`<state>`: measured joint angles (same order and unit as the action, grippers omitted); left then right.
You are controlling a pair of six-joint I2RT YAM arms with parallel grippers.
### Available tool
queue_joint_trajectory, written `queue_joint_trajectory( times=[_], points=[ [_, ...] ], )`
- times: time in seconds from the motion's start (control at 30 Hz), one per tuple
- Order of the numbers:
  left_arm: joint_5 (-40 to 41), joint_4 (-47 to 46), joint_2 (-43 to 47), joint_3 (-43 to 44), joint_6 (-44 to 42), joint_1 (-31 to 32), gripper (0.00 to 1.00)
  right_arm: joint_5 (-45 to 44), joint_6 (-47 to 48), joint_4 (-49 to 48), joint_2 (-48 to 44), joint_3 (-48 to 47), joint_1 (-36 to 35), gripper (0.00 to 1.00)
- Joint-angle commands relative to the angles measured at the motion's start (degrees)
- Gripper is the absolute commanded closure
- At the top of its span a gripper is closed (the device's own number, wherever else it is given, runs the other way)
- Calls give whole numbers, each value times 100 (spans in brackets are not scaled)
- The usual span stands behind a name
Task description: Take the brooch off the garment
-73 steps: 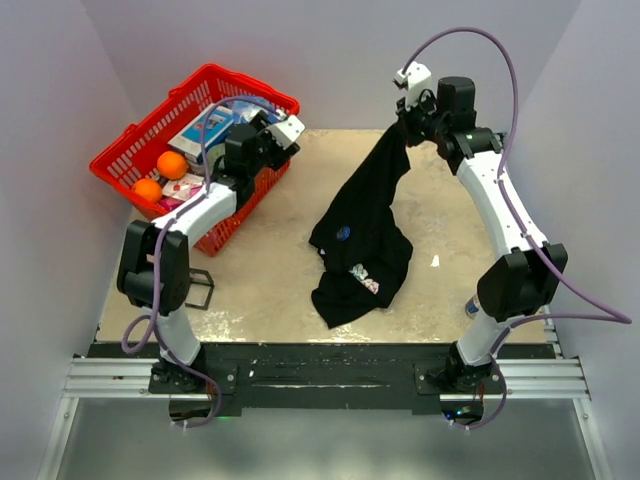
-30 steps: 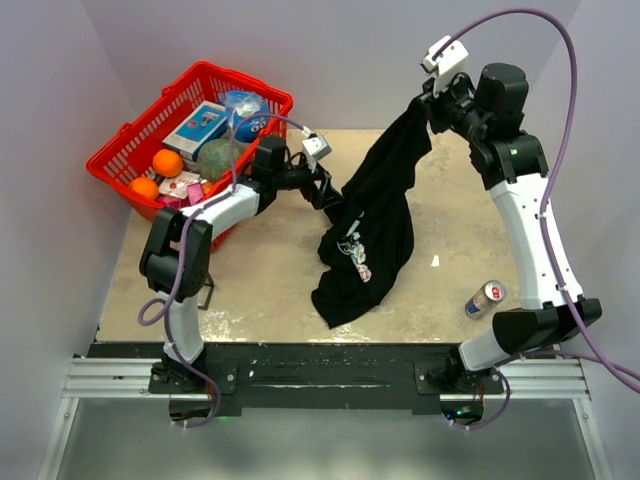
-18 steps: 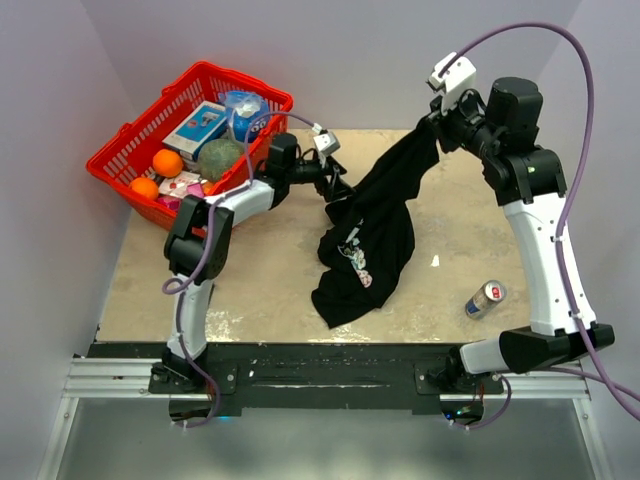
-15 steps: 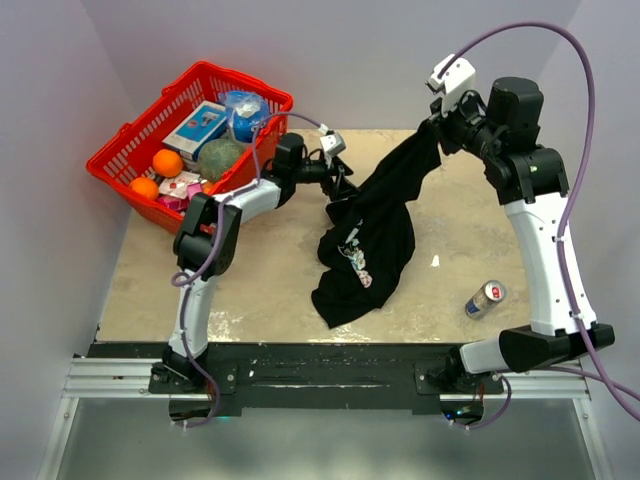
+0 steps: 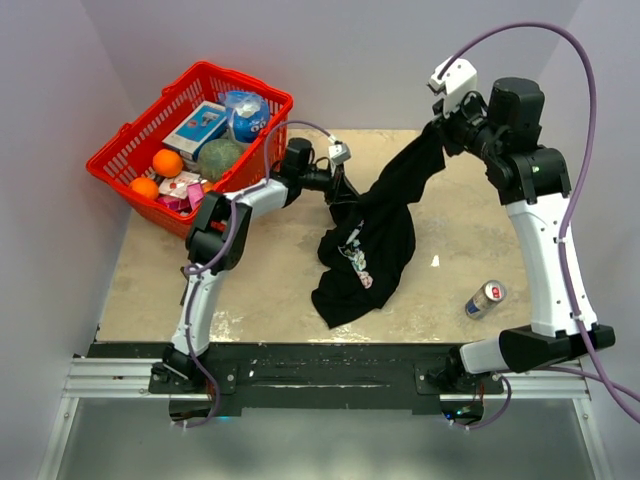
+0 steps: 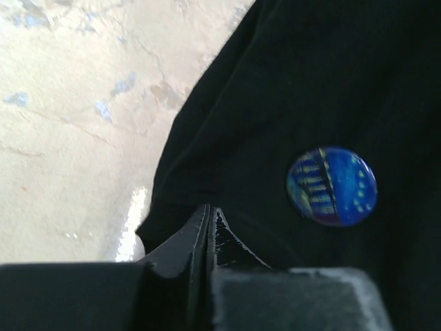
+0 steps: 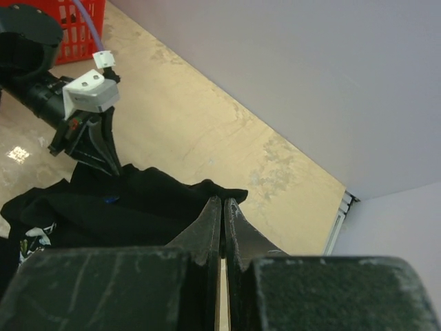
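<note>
Two risks face you here. Your left gripper (image 6: 208, 211) has its jaws pressed together, tips at a fold of the garment (image 6: 289, 76), so pushing in like that would shove cloth rather than catch anything. A hard tug could also drag the garment out of the right gripper (image 5: 438, 128), whose jaws are clamped on its raised end. The brooch (image 6: 332, 186) sits pinned on the black cloth at about two o'clock from the left tips, near but not touching.

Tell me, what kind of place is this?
Probably a robot testing booth: plain walls close in a small table, a left arm and right arm are bolted at its near edge, and a red shopping basket holds groceries.
</note>
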<state>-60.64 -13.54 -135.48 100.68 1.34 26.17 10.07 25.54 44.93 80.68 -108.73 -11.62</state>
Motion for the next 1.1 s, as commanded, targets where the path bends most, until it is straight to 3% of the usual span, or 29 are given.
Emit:
queue_joint_trajectory(
  times=[0.0,0.17,0.3,0.37,0.4,0.43,0.47,0.57,0.67,0.93,1.07],
  points=[
    [-143,291,855,-399,-328,-244,100,-145,65,-590,113,185,-16,100],
    [640,-535,2162,-1137,-20,-683,100,-268,100,-1072,342,247,45,100],
    [1150,-142,3017,-1306,-573,-886,100,-225,92,-1530,606,28,63,100],
    [1378,176,3385,-1358,-749,-895,100,55,39,-1575,990,-647,54,100],
    [1458,168,3510,-1393,-758,-903,96,179,13,-1540,1176,-963,28,100],
    [1450,37,3624,-1428,-689,-904,83,432,-5,-1487,1334,-1575,-42,100],
    [1433,-86,3808,-1498,-627,-904,61,548,-14,-1391,1606,-1860,-77,100],
    [1248,-631,3898,-1342,-179,-842,45,1048,126,-1233,1819,-2442,-262,100],
    [1003,-615,3662,-860,103,-693,38,1321,328,-1284,1723,-2277,-455,100],
    [1239,-1151,3169,-322,234,-140,40,1630,434,-1382,1336,-1590,-772,100],
    [1344,-1300,2940,-67,357,2,46,1569,443,-1355,1248,-1485,-877,100]
  ],
)
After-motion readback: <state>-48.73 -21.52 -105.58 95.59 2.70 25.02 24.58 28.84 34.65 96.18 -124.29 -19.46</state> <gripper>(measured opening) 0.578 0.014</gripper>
